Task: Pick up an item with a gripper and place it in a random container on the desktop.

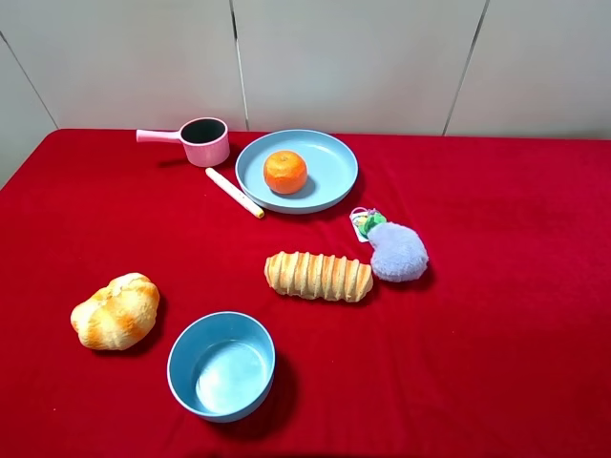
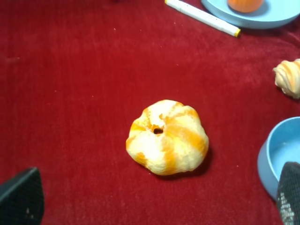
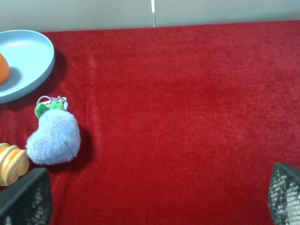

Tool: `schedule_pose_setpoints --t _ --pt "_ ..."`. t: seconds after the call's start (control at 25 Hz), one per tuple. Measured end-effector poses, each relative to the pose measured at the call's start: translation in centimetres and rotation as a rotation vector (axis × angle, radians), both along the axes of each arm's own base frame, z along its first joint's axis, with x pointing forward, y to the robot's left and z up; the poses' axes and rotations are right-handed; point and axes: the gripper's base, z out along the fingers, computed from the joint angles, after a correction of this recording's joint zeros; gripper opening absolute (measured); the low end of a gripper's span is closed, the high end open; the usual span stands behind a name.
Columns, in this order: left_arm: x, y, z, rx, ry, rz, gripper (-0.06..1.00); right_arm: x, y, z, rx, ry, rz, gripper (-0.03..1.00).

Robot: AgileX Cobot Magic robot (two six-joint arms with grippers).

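The orange mandarin (image 1: 285,172) lies inside the wide light blue plate (image 1: 334,157) at the back middle of the red desktop (image 1: 506,305). Neither arm shows in the exterior high view. In the left wrist view my left gripper (image 2: 154,204) is open and empty, its fingertips (image 2: 18,199) spread wide above the bread roll (image 2: 167,143); the mandarin (image 2: 244,3) and plate (image 2: 276,14) lie far off. In the right wrist view my right gripper (image 3: 154,201) is open and empty over bare red cloth; the plate (image 3: 28,56) and the mandarin's edge (image 3: 2,68) show at the frame's side.
A pink saucepan (image 1: 202,140) and a white marker (image 1: 234,192) lie beside the plate. A ridged bread loaf (image 1: 318,276) and a lilac plush (image 1: 396,251) lie mid-table. The bread roll (image 1: 115,311) and a deeper blue bowl (image 1: 221,365) sit front left.
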Motion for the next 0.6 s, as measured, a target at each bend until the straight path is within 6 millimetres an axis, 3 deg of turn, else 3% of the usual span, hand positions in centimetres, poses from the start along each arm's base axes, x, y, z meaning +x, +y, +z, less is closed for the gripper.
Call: schedule_pose_setpoints --t 0.6 --pt "0.01 0.07 0.00 0.005 -0.001 0.006 0.99 0.00 0.00 0.00 0.000 0.000 0.000 0.69"
